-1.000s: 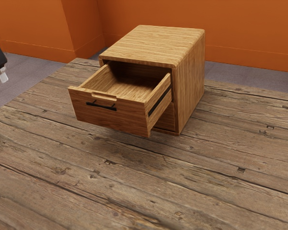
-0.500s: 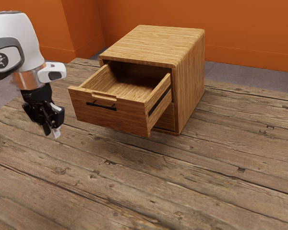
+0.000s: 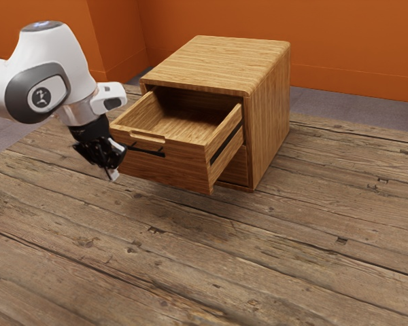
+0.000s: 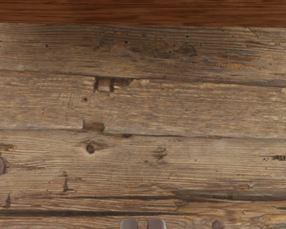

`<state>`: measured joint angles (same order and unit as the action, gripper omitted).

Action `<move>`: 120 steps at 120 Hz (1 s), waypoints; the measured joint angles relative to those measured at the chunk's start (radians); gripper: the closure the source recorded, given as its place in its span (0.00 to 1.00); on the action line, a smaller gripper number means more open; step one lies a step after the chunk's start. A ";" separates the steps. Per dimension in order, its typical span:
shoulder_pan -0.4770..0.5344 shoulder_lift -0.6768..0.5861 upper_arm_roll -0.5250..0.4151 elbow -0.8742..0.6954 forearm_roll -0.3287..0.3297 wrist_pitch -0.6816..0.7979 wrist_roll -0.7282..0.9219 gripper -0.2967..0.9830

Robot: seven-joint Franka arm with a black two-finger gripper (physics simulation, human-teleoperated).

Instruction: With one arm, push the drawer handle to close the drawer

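- The handle (image 3: 148,151), black and thin, sits on the front of the upper drawer (image 3: 170,170), pulled well out toward the near side and the exterior view's left; a push missing its middle could skid off along the bar.
- That front could rack and bind on its runners if pressed only at its left end, where the hand is.
- The gripper (image 3: 113,176) hangs just by that end, tip lower than the handle; driven in so low, it might slip under the front's bottom edge. Contact I can't make out, but the fingers are nearly closed.
- The arm (image 3: 58,75) comes in from the left, wrist above the gripper, hand pointing down and slightly tilted.
- Farther off, the cabinet (image 3: 268,115) might slide on the planks (image 3: 258,258) if shoved hard.
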<state>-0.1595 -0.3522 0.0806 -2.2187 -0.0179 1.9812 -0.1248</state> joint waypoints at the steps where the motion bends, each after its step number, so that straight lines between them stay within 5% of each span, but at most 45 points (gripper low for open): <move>1: 0.000 0.001 0.000 0.000 0.000 0.004 -0.001 0.83; 120: -0.007 0.300 0.013 0.227 0.021 0.145 -0.029 0.85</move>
<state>-0.1670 -0.0523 0.0934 -1.9919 0.0032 2.1265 -0.1538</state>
